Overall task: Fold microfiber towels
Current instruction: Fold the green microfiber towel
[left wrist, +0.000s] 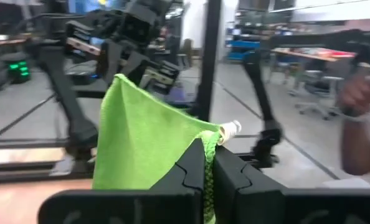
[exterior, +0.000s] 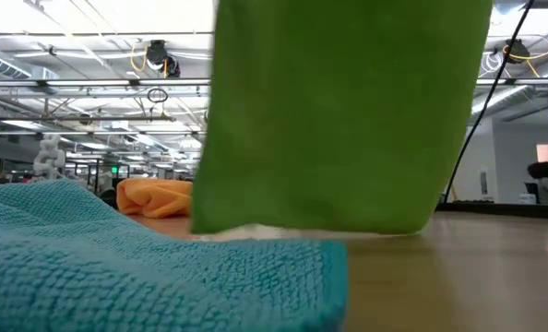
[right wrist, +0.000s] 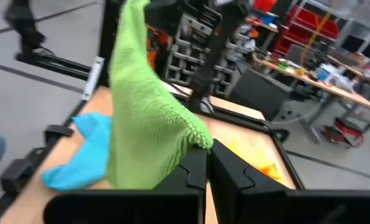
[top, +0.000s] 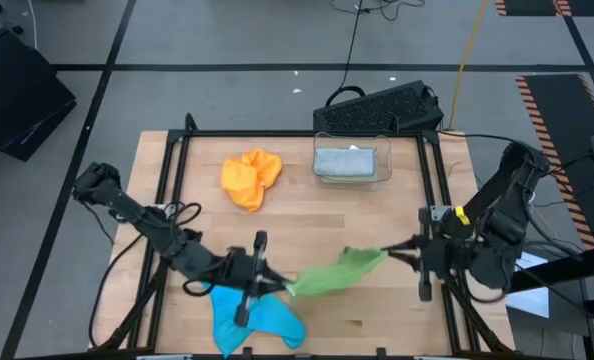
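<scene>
Green towel (top: 335, 273) stretched in air between both grippers, above desk (top: 377, 215) near front edge. Left gripper (top: 277, 284) jaws clamped on one corner, white tag (left wrist: 230, 129) there, no readable writing. Right gripper (top: 387, 251) jaws clamped on opposite corner. Blue towel (top: 252, 318) crumpled at front edge; orange towel (top: 251, 178) toward back; grey towel in clear bin (top: 352, 163) at back edge.
</scene>
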